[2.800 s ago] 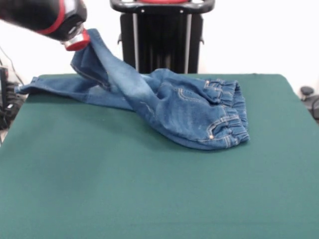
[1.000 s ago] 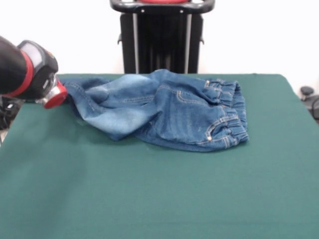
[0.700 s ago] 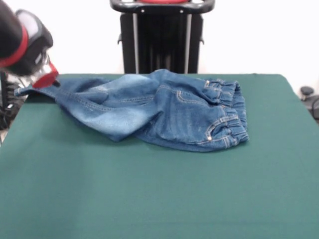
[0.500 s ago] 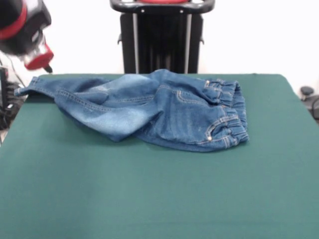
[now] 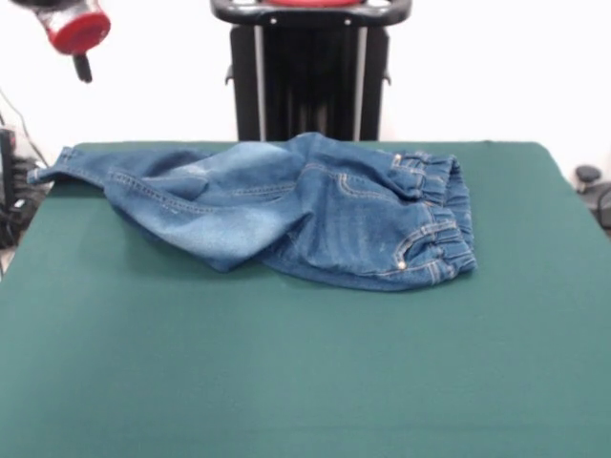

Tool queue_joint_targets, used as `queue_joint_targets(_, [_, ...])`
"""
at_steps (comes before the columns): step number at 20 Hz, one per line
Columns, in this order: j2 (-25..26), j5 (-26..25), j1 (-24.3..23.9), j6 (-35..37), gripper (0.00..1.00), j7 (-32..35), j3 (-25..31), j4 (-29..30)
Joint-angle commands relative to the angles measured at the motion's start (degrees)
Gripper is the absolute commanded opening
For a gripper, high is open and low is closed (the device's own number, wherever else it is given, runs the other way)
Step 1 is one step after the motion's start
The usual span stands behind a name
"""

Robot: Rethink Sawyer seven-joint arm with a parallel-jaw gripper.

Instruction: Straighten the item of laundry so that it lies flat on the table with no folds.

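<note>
The blue denim jeans (image 5: 286, 210) lie on the far half of the dark green table (image 5: 305, 382). The elastic waistband (image 5: 447, 224) is bunched at the right. The legs lie folded over each other and run to the left. One cuff (image 5: 52, 170) reaches the table's left edge. My gripper (image 5: 82, 59), with its red ring, hangs high at the top left corner, well above the cuff. It holds nothing and is clear of the cloth.
The black robot pedestal (image 5: 310, 72) stands behind the table's far edge, just behind the jeans. Dark gear (image 5: 594, 191) sits off the right edge, and cables (image 5: 10, 196) off the left edge.
The gripper carried a raised leg left and down, let it go near the left edge, then rose to the top left corner. The leg now lies on the table.
</note>
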Motion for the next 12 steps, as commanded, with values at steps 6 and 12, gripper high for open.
queue_joint_targets(6, [-4.7, 5.7, 7.8, -28.5, 1.0, 18.3, -5.7, 27.2])
queue_joint_targets(12, [-1.6, 3.1, 13.5, -52.8, 1.0, 28.2, -12.1, 31.0])
